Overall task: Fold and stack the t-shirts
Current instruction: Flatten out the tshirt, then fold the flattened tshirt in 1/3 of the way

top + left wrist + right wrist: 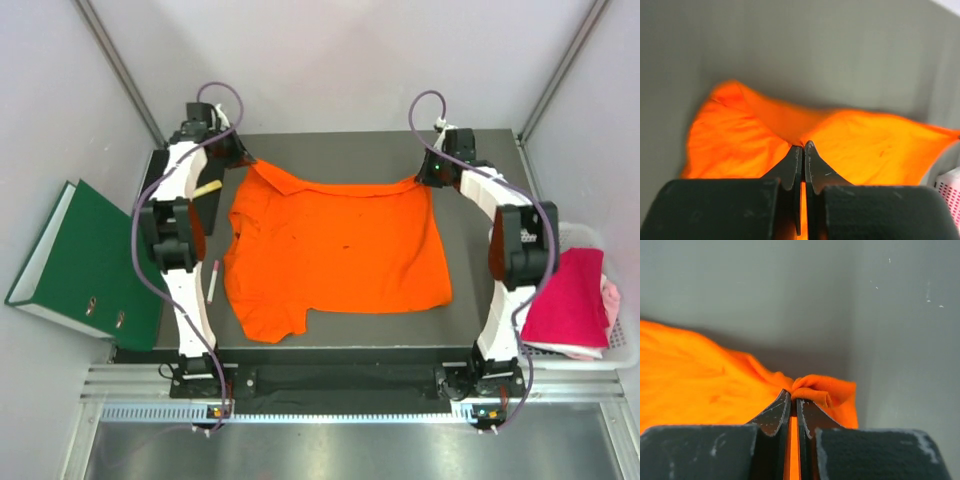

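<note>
Left tool (803, 146) and right tool (794, 394) each clamp thinly on the orange t-shirt (340, 250), so an uneven pull could slip it free.

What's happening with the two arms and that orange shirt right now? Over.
Left gripper shut on orange t-shirt, far left corner. Right gripper shut on far right corner. Shirt spread on table, unfolded. Pen lies beside it.
</note>
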